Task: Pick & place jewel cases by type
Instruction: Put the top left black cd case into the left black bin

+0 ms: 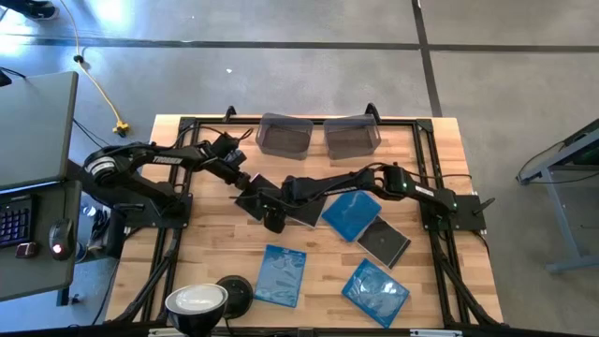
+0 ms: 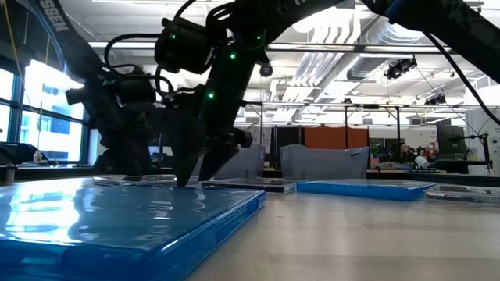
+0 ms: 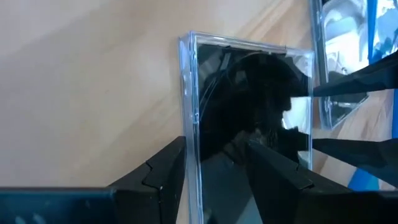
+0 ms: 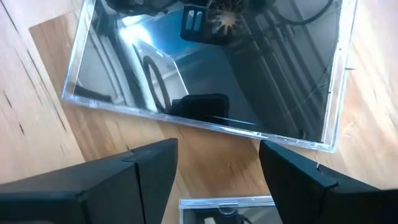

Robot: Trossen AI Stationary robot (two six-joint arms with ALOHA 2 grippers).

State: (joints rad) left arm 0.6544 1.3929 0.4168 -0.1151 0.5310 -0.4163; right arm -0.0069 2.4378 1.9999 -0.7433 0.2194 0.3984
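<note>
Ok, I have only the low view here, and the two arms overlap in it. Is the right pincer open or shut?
Observer: Open. Its wrist view shows the right pincer spread wide over bare wood, just short of a dark jewel case.
Operator: And the left one?
Observer: The left pincer is open too, with one finger on each side of the clear edge of a black disc case.
Operator: How many blue cases are on the table?
Observer: Three, seen from above: the blue case by the right arm, the blue case front left and the blue case front right.
</note>
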